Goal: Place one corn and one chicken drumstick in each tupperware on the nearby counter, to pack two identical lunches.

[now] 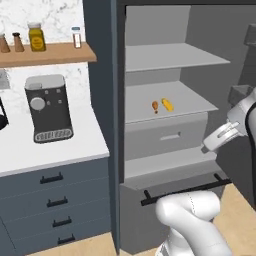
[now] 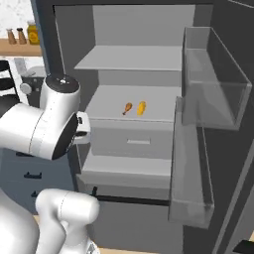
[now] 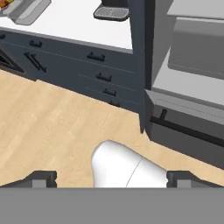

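In the left base view, a long white marbled counter [image 1: 50,150] over blue-grey drawers with black handles carries a dark boxy coffee machine [image 1: 48,107], below a brown wooden wall shelf [image 1: 47,54] with small jars. To its right an open grey fridge [image 1: 170,115] holds, on its middle shelf, a small reddish-brown chicken drumstick [image 1: 155,106] just beside a short yellow corn cob [image 1: 167,104], the drumstick on the left. The drumstick's bulbous end tapers to a thin orange bone.

The right base view shows the same pair, drumstick [image 2: 127,108] left of corn [image 2: 142,107], near but seemingly not touching.

In the hand view the two-finger gripper [image 3: 111,179] points down at the pale wooden floor [image 3: 52,127], its dark fingertips [image 3: 41,178] spread wide and holding nothing, well apart from the food. A light-grey tupperware tray [image 3: 30,11] sits on the counter at the upper left.
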{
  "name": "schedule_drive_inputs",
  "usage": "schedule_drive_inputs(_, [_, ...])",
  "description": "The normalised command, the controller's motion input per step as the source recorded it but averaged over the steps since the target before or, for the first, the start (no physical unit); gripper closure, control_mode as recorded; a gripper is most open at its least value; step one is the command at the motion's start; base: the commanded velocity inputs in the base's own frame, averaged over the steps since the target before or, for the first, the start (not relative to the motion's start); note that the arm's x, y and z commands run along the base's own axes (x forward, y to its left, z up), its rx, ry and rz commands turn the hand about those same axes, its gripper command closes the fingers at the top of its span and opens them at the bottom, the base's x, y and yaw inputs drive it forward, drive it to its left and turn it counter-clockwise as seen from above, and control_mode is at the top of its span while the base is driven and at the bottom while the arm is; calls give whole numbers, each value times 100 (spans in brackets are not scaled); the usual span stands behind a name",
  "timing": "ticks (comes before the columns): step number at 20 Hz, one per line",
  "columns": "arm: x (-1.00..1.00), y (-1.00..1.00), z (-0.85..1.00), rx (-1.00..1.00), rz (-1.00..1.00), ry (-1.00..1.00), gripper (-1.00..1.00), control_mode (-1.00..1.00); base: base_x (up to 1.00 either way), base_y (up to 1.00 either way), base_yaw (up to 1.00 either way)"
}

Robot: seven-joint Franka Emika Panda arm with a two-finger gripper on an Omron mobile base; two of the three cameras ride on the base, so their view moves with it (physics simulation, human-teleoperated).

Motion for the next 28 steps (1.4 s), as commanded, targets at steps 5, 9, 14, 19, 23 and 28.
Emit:
schedule_drive_inputs(5, [0, 0, 0, 0, 0, 0, -100, 100, 57, -50, 1])
schedule_drive_inputs(9, [0, 0, 0, 0, 0, 0, -100, 100, 28, -34, 0])
schedule_drive_inputs(14, [30, -16, 0, -10, 0, 0, -100, -100, 9, -9, 0])
schedule_drive_inputs(19, [92, -11, 0, -13, -17, 0, -100, -100, 0, 0, 0])
schedule_drive_inputs(23, [96, -7, 0, 0, -14, 0, -100, -100, 0, 0, 0])
schedule_drive_inputs(28, [87, -26, -6, 0, 0, 0, -100, -100, 0, 0, 0])
